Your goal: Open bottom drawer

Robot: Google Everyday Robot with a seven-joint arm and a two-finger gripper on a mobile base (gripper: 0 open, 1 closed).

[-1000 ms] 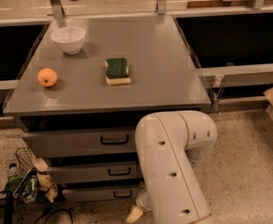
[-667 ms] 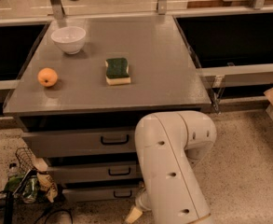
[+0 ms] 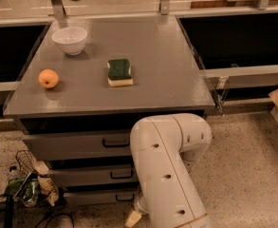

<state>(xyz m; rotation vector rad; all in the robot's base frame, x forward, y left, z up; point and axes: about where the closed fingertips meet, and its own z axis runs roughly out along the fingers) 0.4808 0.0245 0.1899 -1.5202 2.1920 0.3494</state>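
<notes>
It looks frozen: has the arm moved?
Yes: the arm shifted slightly left, covering more of the top handle. Claw sits low by the bottom drawer.

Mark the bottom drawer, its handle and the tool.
bottom drawer (image 3: 92,197), camera view, bare grey front left of the handle.
handle (image 3: 124,198), camera view, middle of black loop.
tool (image 3: 133,218), camera view, pale tip under the arm, beside that drawer.

One cam, high front, looks down; hand (image 3: 133,218) bottom centre.
</notes>
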